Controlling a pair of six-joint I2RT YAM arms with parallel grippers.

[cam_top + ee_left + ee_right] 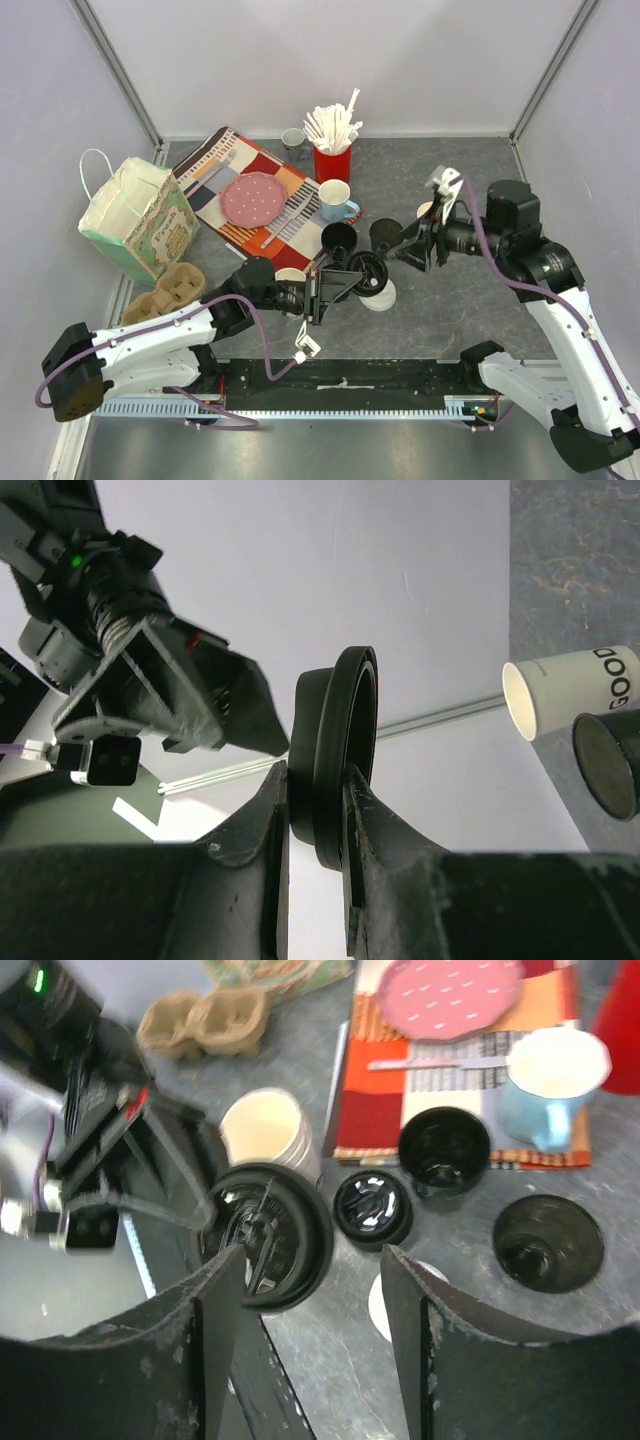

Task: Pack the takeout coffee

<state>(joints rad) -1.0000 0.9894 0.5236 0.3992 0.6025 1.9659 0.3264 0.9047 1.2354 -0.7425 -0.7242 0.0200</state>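
Observation:
My left gripper [335, 283] [315, 775] is shut on a round black plastic lid [367, 272] [345, 730] [265, 1235] and holds it on edge above the table. A white lid [382, 297] [378, 1305] lies on the table just under it. One paper cup [290, 274] [262, 1135], pale inside, stands beside my left gripper. A second paper cup [427, 210] [570, 690], printed "GOOD", stands near my right gripper [405, 250] [312, 1260]. That gripper is open and empty, hovering beside the black lid. A small stack of dark glossy lids [372, 1208] stands between them.
A black mug [338, 238] [444, 1150], a light-blue mug [335, 200] [545, 1080] and another dark round cup [385, 232] [548, 1242] stand nearby. A striped placemat [215, 160] carries a pink plate [253, 197]. A paper bag [135, 215] and cardboard cup carrier [165, 290] are at left.

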